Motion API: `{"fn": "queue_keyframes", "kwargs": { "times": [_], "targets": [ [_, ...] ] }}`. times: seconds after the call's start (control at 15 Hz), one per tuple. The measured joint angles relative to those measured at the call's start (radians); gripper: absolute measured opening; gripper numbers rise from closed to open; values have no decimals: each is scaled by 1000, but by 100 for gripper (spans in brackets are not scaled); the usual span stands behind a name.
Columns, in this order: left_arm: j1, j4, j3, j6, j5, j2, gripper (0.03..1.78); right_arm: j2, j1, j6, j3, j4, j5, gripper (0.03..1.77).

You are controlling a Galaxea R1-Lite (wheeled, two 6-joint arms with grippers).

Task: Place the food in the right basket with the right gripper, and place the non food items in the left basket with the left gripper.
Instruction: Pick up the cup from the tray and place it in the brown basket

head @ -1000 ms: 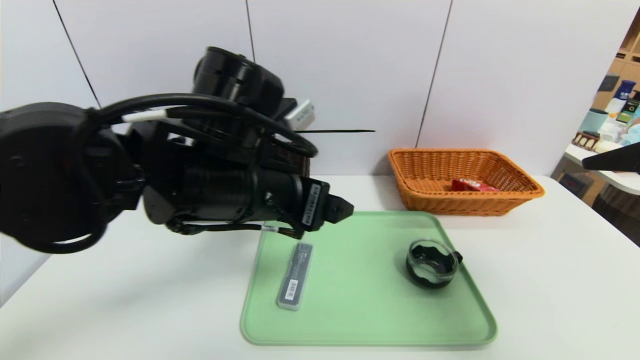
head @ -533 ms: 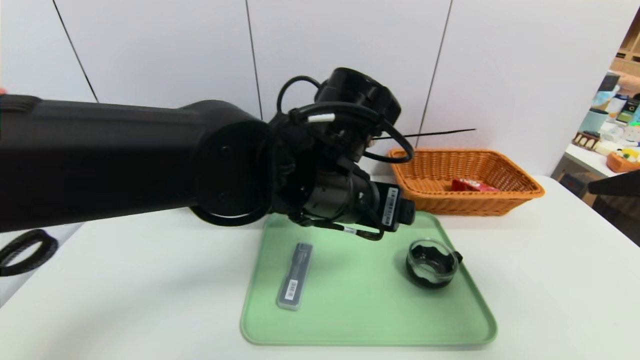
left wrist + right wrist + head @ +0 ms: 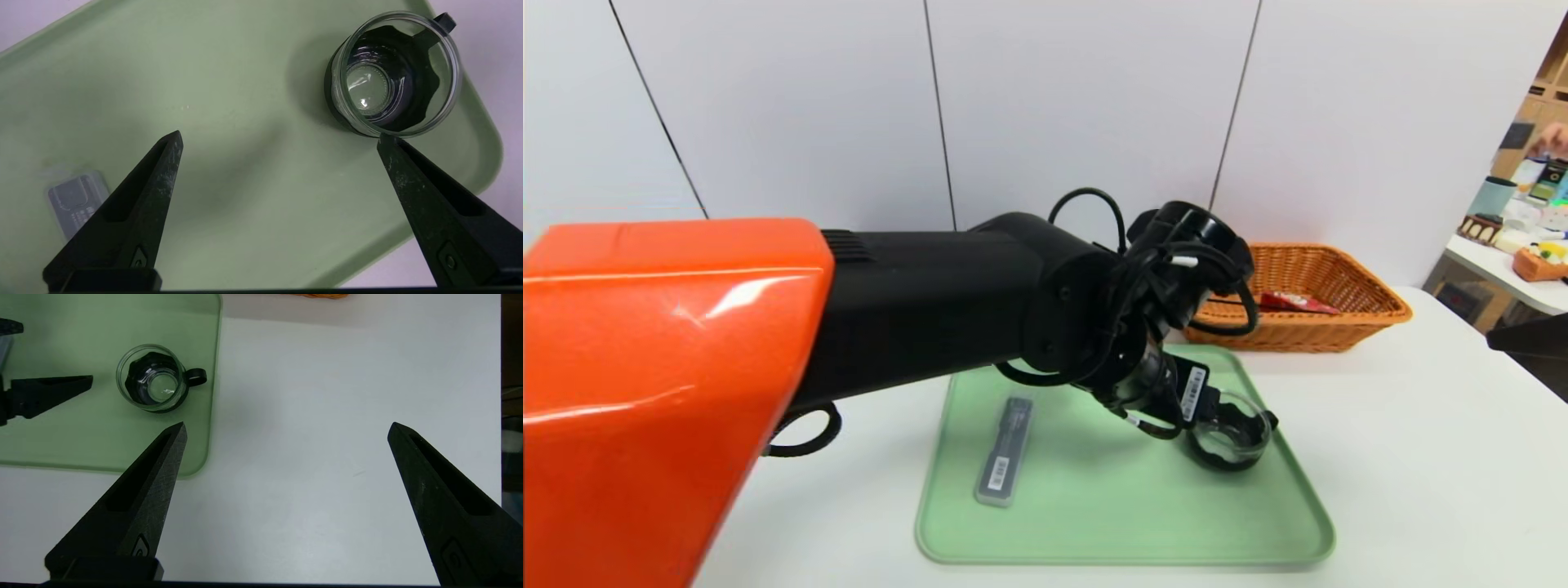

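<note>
- The left arm point(image 3: 947, 302) now reaches across the green tray point(image 3: 1094, 523) toward the robot's right; a second ago it hung over the table's left side.
- The left gripper point(image 3: 1217, 408) sits lower and just beside the glass cup point(image 3: 1230, 441), no longer above the tray's far left corner.
- The arm's orange upper section point(image 3: 662, 367) fills the head view's left, where only black links showed.
- The arm now covers part of the wicker basket point(image 3: 1347, 314), and the slim case point(image 3: 1005, 449) lies uncovered.

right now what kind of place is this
Probably a robot test room set up for sorting: a plain white table against bare wall panels, a green tray, and a wicker basket.
</note>
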Motion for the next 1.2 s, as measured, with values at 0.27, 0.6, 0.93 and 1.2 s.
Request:
{"fn": "queue_keyframes", "kwargs": {
  "times": [0.27,0.6,0.93,1.2],
  "targets": [
    [-11,-77,-3,-11,3,48,169,-19,0,4,23,0,0,169],
    [-14,-93,-6,-40,2,63,169,-48,0,4,69,0,0,169],
    [-22,-97,-10,-39,43,78,169,-74,1,3,98,0,0,169],
    [-23,-97,-11,-34,48,89,169,-93,1,4,123,0,0,169]
  ]
}}
